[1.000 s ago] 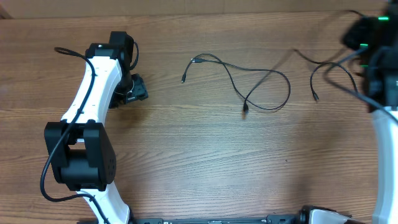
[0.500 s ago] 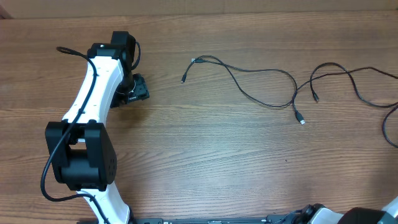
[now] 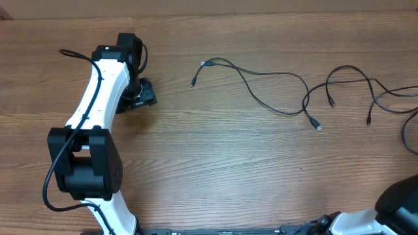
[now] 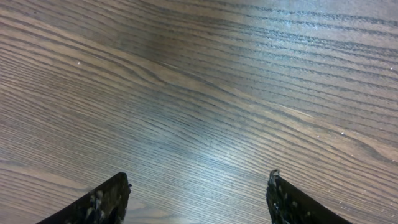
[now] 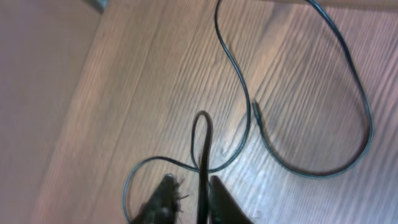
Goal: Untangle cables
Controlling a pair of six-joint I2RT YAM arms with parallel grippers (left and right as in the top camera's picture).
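Two thin black cables lie on the wooden table. One cable (image 3: 251, 78) runs from a plug at the centre to a plug end (image 3: 318, 126). The other cable (image 3: 356, 73) loops off toward the right edge. My left gripper (image 3: 142, 94) (image 4: 199, 176) is open over bare wood, far left of both cables. My right gripper (image 5: 191, 180) has its jaws slightly apart. A narrow loop of cable (image 5: 202, 134) stands between them, against the right finger, with a gap on the left side. A plug end (image 5: 255, 107) lies beyond it.
The left arm (image 3: 98, 98) stretches across the table's left side. A dark part of the right arm (image 3: 400, 201) shows in the overhead view's bottom right corner. The table's edge (image 5: 74, 93) runs diagonally at the left of the right wrist view.
The right arm left the top right corner of the overhead view. The cables were drawn rightward and spread out. Another plug end now lies near the right edge. The left arm stayed still.
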